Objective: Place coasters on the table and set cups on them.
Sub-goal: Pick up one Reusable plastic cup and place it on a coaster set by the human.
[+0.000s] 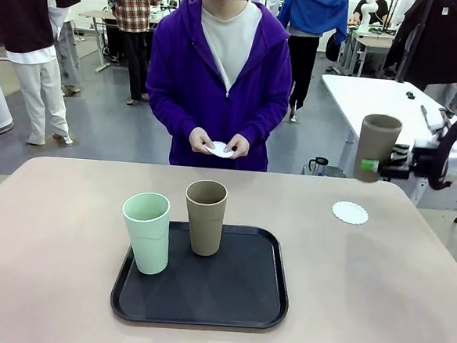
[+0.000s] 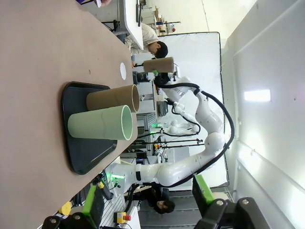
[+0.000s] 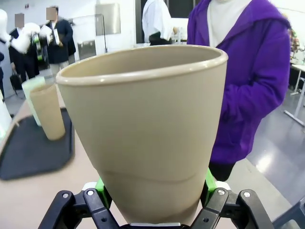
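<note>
Gripping a brown tumbler (image 1: 379,143) upright in the right gripper (image 3: 155,193), raised clear of the scalloped paper coaster (image 1: 350,212) on the tan table (image 1: 64,285); standing open at the left gripper (image 2: 148,193). Could tip if lowered half onto the coaster, slide it if dragged sideways, or slip through a weak hold on tapered walls.

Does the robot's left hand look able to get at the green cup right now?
Probably yes: the left hand is open, and the green cup stands upright on the tray's near-left part, its left side free.
</note>
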Motion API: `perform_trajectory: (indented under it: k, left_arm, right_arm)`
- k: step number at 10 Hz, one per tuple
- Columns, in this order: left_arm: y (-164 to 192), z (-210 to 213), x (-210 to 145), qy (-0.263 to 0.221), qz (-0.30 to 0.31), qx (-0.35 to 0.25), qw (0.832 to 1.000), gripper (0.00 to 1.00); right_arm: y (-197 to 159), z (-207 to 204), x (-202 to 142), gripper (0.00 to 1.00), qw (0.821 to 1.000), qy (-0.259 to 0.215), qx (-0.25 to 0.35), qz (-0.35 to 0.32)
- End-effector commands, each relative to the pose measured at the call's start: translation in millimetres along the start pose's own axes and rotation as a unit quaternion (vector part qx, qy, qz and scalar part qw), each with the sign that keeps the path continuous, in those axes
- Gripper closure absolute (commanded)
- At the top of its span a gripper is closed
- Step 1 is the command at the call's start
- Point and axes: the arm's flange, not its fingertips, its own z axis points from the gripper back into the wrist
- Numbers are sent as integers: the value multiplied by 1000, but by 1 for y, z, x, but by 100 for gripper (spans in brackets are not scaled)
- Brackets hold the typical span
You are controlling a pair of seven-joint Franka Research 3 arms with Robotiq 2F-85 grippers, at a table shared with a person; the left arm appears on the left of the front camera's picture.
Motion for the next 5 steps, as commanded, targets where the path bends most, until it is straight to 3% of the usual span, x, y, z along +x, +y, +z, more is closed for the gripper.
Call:
perform_trajectory:
  k: [1,5]
  left_arm:
    - [-2,0,0,-4,-3,-6,1000,0]
    - [-2,0,0,-4,-3,-6,1000,0]
  right_arm:
    - [-15,-13,-17,17,1000,-1,-13,23]
    - [-21,-26,-47,17,1000,2,-5,-19]
